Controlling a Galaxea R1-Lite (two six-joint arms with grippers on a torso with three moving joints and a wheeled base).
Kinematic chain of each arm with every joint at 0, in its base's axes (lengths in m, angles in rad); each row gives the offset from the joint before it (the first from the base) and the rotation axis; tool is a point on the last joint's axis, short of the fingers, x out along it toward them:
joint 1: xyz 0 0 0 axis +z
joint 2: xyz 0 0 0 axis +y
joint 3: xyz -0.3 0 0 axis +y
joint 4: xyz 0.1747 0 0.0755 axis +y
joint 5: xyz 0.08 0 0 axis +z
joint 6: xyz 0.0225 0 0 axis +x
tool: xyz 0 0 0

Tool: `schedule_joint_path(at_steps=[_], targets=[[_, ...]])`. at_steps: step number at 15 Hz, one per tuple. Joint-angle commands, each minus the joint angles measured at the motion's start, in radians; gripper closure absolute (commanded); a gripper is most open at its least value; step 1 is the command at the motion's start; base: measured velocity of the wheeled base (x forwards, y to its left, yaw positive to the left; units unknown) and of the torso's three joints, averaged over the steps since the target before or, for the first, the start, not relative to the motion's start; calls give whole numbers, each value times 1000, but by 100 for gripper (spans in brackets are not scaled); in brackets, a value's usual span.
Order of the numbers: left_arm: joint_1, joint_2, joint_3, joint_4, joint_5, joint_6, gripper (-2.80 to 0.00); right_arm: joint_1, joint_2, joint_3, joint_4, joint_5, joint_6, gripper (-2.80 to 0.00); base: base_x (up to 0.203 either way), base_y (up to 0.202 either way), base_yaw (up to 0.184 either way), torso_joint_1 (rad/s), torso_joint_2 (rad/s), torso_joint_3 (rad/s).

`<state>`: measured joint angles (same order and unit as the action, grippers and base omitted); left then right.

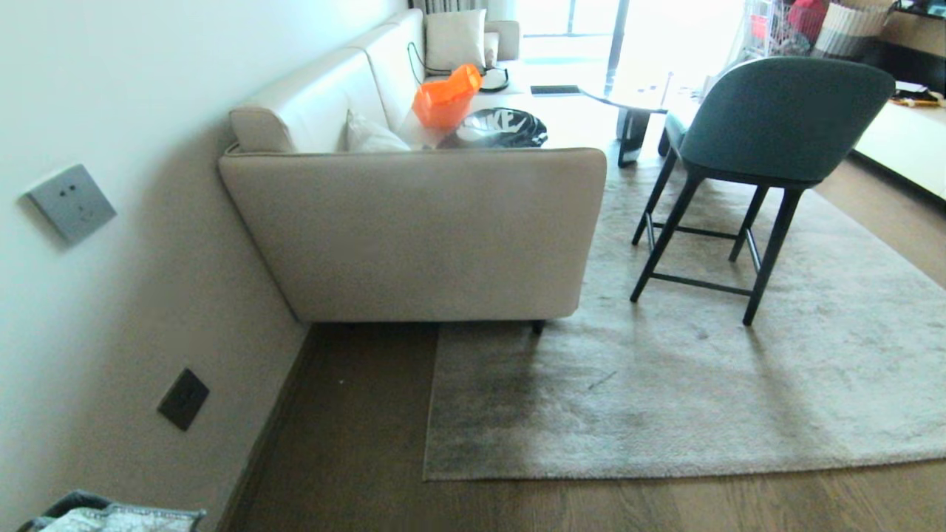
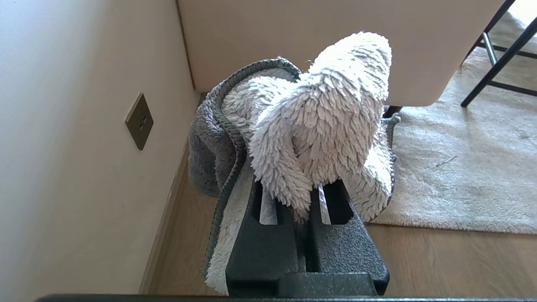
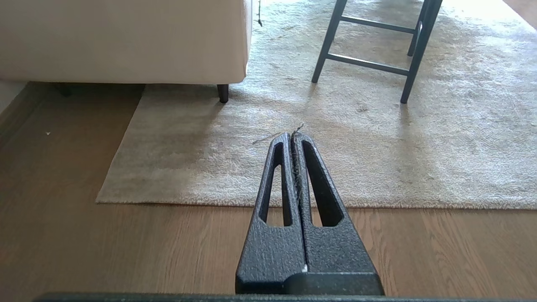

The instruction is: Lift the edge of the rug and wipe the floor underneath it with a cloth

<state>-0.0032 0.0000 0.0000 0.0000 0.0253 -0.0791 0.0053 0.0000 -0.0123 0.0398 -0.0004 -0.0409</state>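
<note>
The rug edge (image 1: pixel 628 469) lies flat on the floor (image 1: pixel 347 451), near border straight, its near-left corner (image 1: pixel 429 476) close to the sofa (image 1: pixel 414 236); the rug's far-left part runs under the sofa and is hidden, and its right side is cut off. Pile is light grey, short, with darker shading near the sofa end. A dark chair (image 1: pixel 746 162) stands on it. Neither arm shows in the head view. The cloth (image 2: pixel 319 126), white and shaggy with a grey stitched border, bunches over and covers the left gripper (image 2: pixel 304 205) tips; jaws nearly together, clamped on it. The right gripper (image 3: pixel 291 138) hangs above the near rug border, jaws pressed together, holding a thin thread
</note>
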Motion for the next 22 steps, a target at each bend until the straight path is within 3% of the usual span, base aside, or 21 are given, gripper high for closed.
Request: schedule_joint_path(at_steps=[1,22], targets=[[0,0,0,0,1,0,0,1,2,1,0,0,-1,0,0,0,0,0,0,0],[0,0,0,0,1,1,0,1,0,0,2,-1,-7,0,0,0,0,-1,-7,-10]])
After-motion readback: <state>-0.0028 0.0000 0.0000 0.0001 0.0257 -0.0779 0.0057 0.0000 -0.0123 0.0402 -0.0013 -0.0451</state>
